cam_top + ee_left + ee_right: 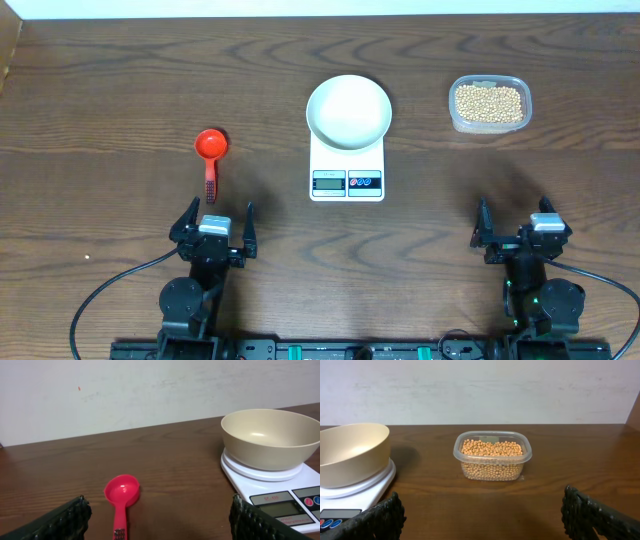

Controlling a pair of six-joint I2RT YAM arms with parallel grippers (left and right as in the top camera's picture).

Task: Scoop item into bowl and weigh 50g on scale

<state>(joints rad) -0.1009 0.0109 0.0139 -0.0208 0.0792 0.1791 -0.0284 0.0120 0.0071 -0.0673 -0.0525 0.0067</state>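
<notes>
Presently left gripper (221, 207) and right gripper (514, 209) stand open, empty, short of the scale (347, 168); bowl (348, 110) sits empty on it, beans (489, 102) in the tub (455, 117) to its right; advise gripping the red scoop (211, 158), to its left, squarely mid-handle.

Beige bowl (348, 110) sits upright on the scale (347, 183); tan beans (488, 102) fill a clear tub (490, 129)
</notes>
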